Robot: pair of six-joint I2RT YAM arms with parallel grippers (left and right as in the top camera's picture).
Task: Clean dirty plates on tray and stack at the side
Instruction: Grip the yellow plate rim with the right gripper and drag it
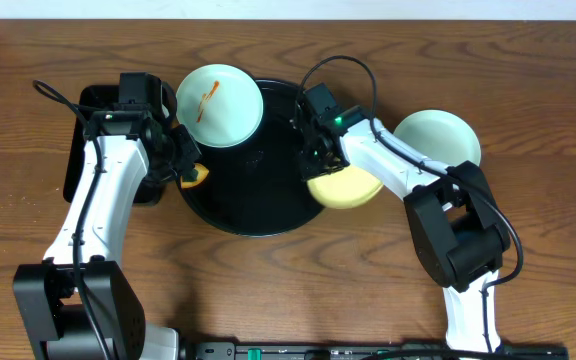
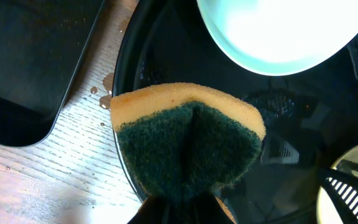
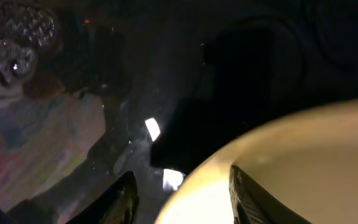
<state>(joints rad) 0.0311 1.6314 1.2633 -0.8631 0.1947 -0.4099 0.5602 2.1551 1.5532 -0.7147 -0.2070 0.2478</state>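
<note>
From where I stood, the right gripper [image 1: 317, 152] had its jaws spread astride the rim of the yellow plate [image 1: 346, 188], which lay over the right edge of the round tray [image 1: 248, 195]. I judged it should seat deep on that rim before closing, then lift level, clear of the tray's lip. The left gripper [image 1: 182, 160] pinched a sponge [image 2: 188, 140] at the tray's left rim, near the streaked blue-green plate [image 1: 218, 105], and did best to wait there
</note>
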